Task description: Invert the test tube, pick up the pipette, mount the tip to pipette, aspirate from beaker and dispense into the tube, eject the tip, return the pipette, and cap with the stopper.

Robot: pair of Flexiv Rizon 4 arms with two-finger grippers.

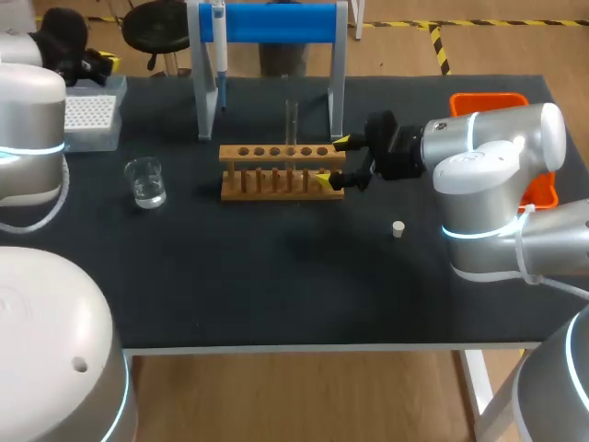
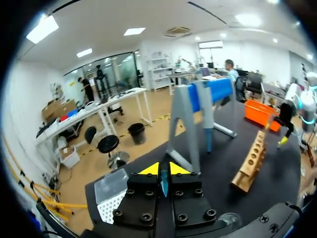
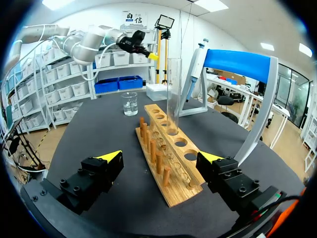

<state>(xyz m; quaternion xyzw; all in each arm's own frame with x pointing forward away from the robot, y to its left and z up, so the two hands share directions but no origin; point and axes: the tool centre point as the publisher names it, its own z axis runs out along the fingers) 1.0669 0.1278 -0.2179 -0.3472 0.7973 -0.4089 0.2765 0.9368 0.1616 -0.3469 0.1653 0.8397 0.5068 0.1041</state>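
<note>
A clear test tube [image 1: 291, 120] [image 3: 173, 94] stands upright in a hole of the wooden rack [image 1: 281, 172] [image 3: 168, 153]. My right gripper [image 1: 332, 161] [image 3: 161, 157] is open, one finger on each side of the rack's right end, neither touching it. At the table's far left my left gripper [image 1: 101, 63] [image 2: 162, 169] is shut on a small object, above the white tip box [image 1: 90, 115] [image 2: 111, 198]. The pipette [image 1: 219, 46] [image 3: 195, 64] hangs on the blue stand [image 1: 276, 23] [image 2: 198, 109]. The beaker [image 1: 145, 181] [image 3: 130, 103] holds clear liquid. A white stopper [image 1: 398, 228] lies right of the rack.
An orange tray [image 1: 502, 99] sits at the table's right edge, partly hidden behind my right arm. The stand's grey legs are planted just behind the rack. Bare black tabletop stretches in front of the rack toward the near edge.
</note>
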